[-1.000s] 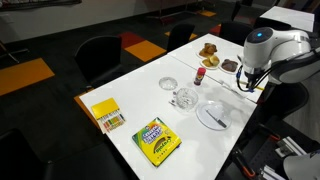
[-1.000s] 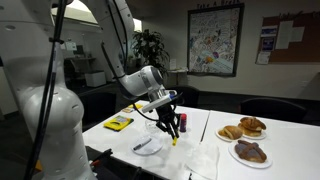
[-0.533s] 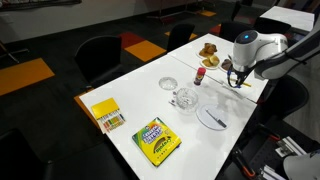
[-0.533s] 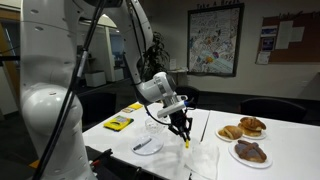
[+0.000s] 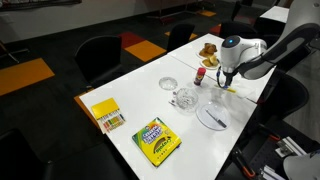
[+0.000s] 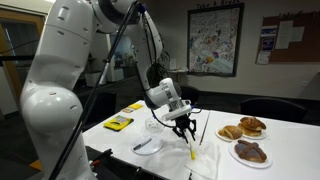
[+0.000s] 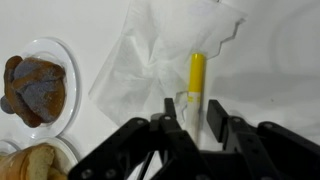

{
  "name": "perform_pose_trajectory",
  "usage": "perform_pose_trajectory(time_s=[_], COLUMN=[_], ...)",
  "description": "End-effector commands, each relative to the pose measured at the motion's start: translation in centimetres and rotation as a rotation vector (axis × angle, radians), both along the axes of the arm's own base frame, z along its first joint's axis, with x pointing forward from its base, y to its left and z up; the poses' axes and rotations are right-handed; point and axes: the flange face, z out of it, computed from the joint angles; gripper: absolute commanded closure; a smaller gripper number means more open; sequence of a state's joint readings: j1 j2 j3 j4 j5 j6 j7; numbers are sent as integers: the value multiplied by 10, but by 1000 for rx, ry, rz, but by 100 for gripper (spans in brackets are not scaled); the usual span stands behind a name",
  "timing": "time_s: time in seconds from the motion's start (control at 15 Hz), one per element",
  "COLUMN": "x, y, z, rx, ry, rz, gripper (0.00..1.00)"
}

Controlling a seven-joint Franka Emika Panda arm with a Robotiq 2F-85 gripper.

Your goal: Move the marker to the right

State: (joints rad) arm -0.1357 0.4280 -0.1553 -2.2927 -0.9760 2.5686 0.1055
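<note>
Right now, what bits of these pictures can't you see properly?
- Marker: in the wrist view its lower end is hidden behind the gripper.
- Marker tip: in an exterior view, too small to tell whether it touches the table.
- Pastry plate: cut off by the wrist view's left edge.
- What lies on the round plate: too small to name in an exterior view.

Light: even indoor overhead, my exterior feeds rather dim | Glare: white surface (image 7: 285, 70) washes out on my wrist feed | Shadows: soft, faint | Focus: jaws blurred close-up; exterior feeds coarse, low-detail
</note>
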Motion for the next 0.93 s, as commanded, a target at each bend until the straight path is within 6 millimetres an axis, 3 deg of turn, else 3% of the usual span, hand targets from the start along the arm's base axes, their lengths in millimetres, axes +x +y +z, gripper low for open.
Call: perform_pose_trajectory(time_s=[0.0, 0.27, 0.67, 0.87], x=[7, 4, 8, 15], y=[17, 60, 147, 187], z=[24, 85, 181, 201], rx=[36, 99, 271, 415], ry=[-10, -35, -144, -200], rz=[84, 255, 493, 541], gripper=[29, 2, 0, 0])
